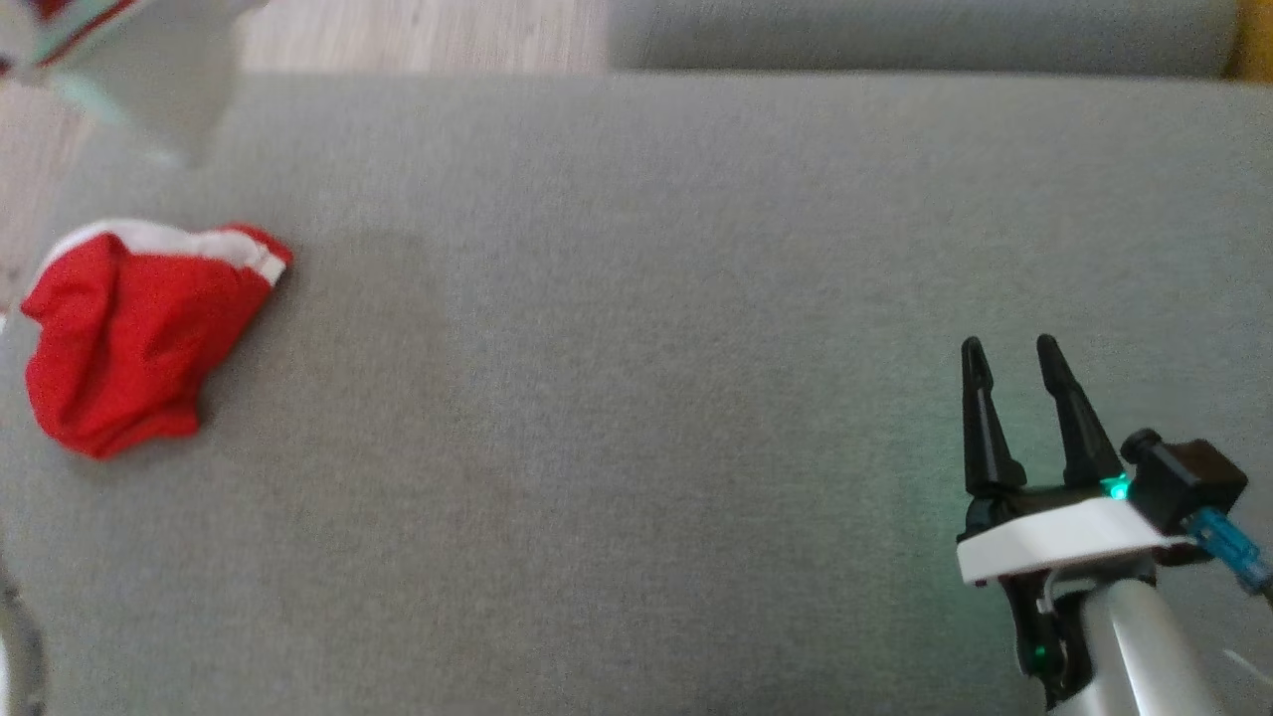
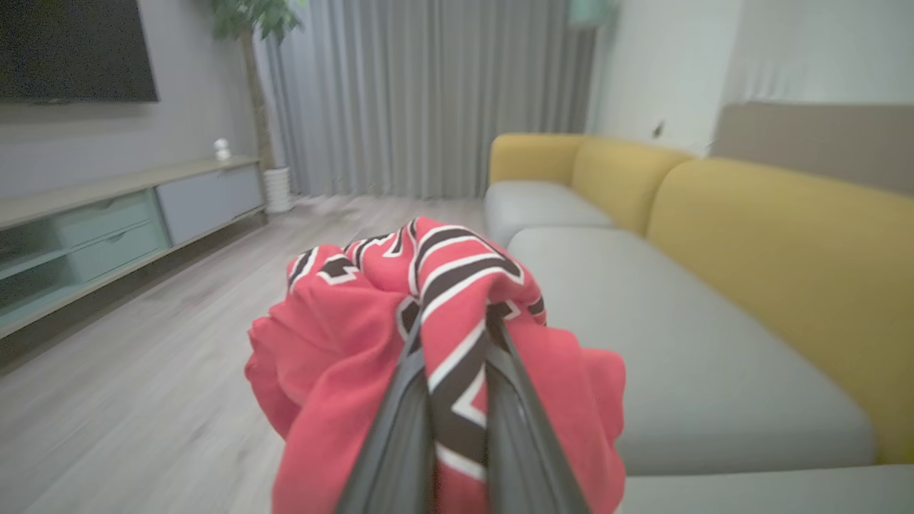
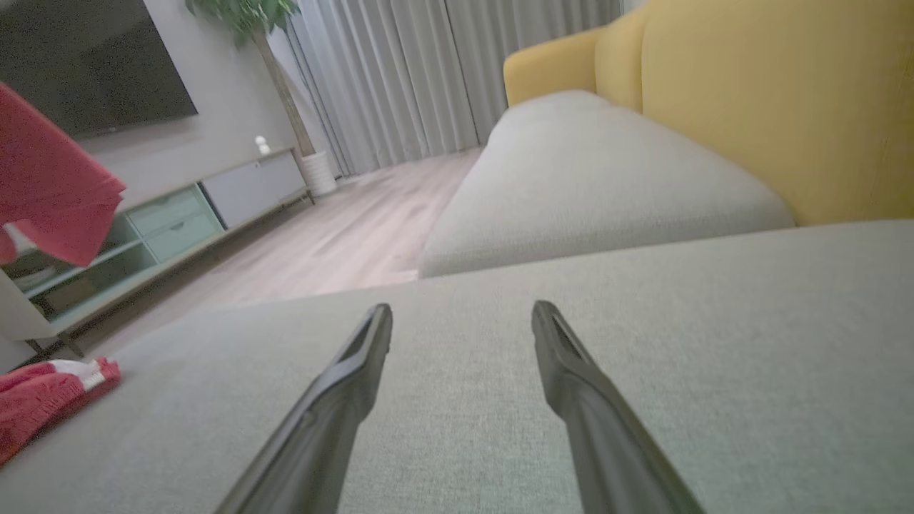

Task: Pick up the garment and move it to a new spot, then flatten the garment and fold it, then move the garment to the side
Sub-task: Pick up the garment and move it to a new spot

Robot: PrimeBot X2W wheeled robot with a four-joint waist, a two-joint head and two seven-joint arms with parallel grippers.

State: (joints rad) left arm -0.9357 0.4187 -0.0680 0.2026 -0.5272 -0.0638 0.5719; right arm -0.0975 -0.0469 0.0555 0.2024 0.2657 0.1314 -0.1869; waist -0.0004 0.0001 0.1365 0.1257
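Observation:
My left gripper (image 2: 457, 357) is shut on the garment (image 2: 343, 335), a red cloth with black and white stripes. It hangs bunched around the fingers, lifted above the wooden floor beside the sofa. In the right wrist view a red fold of it (image 3: 50, 178) hangs at the upper left. My right gripper (image 1: 1009, 348) (image 3: 463, 314) stands open just over the grey cushion (image 1: 636, 398) at the lower right, with nothing between its fingers.
A second red cloth with a white band (image 1: 129, 328) (image 3: 43, 400) lies crumpled at the cushion's left edge. Yellow backrests (image 2: 771, 271) line the sofa. A low TV cabinet (image 2: 107, 221) stands across the wooden floor (image 2: 143, 385). A blurred pale shape (image 1: 149, 80) sits at the head view's top left.

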